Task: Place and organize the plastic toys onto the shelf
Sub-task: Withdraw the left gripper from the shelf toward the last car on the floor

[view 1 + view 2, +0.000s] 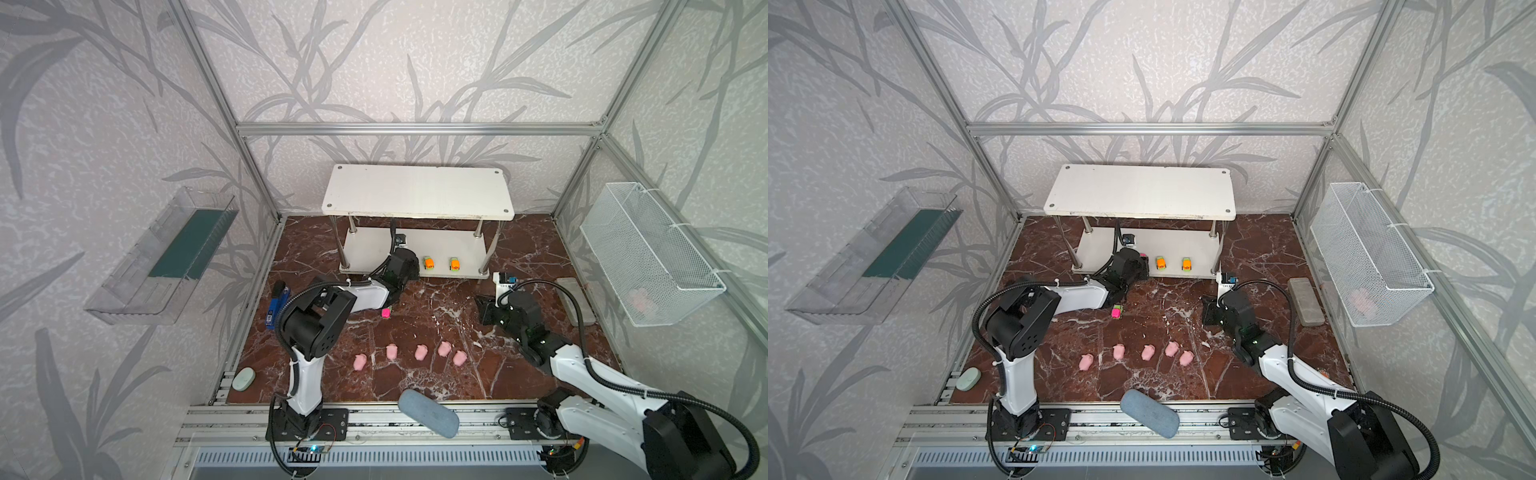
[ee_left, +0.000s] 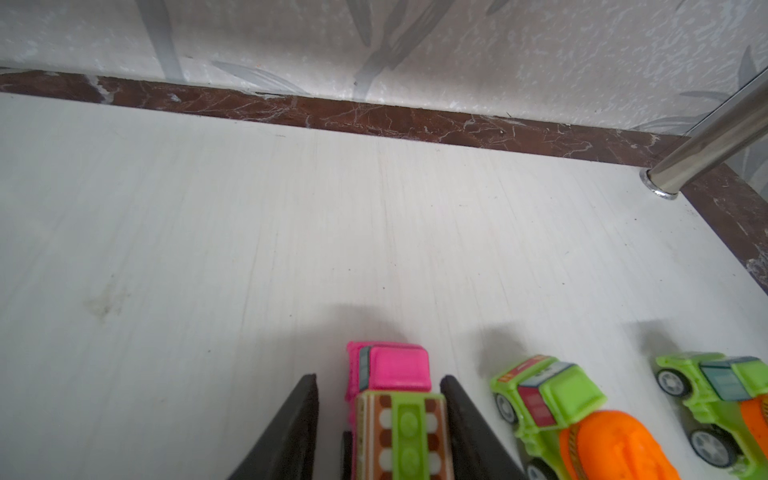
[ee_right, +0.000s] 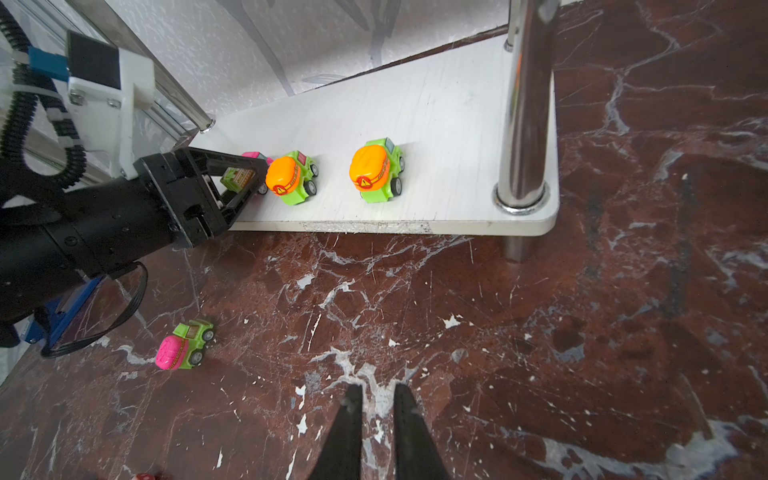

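Left tool (image 2: 379, 388) sits half-open around pink car (image 2: 390, 399) on shelf (image 1: 440, 249) lower board, 9 o'clock of two orange cars (image 1: 429, 263); right tool (image 3: 377, 395) nearly closed, empty, above bench (image 1: 436, 307).

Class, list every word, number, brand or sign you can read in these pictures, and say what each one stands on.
Red warning triangle sign, no readable words: on the orange dome of each of the two orange-and-green cars.
Side stickers on those cars: blurred.
Label on the blue stapler: too small to read.
Print on the white camera mount: too small to read.
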Controlling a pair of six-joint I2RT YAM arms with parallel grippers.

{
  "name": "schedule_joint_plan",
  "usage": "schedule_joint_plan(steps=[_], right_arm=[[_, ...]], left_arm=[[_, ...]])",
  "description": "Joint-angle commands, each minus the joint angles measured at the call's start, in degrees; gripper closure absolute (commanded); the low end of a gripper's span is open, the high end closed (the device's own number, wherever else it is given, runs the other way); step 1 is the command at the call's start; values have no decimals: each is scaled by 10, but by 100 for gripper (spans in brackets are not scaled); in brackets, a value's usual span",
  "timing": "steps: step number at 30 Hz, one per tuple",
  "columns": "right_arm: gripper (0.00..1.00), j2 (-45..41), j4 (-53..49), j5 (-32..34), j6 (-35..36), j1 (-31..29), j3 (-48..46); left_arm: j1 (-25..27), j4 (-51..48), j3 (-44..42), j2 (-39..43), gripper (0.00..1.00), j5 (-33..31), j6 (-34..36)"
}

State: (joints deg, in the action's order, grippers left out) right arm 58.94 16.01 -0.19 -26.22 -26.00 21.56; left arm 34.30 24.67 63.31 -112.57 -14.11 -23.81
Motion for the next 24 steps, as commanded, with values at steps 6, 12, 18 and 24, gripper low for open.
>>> schedule_joint_plan(steps=[6, 12, 18, 24], right_arm=[[83, 3, 15, -7, -4, 5, -7], [83, 3, 18, -11, -7, 6, -9], [83, 4, 20, -15, -11, 6, -9], [83, -2, 10, -20, -13, 7, -7]], left_arm=[[1, 22, -39, 67, 48, 2, -1], [1, 46, -98, 145, 45, 7, 1], [3, 37, -169, 248, 44, 9, -7], [34, -40, -266, 392, 45, -31, -23]])
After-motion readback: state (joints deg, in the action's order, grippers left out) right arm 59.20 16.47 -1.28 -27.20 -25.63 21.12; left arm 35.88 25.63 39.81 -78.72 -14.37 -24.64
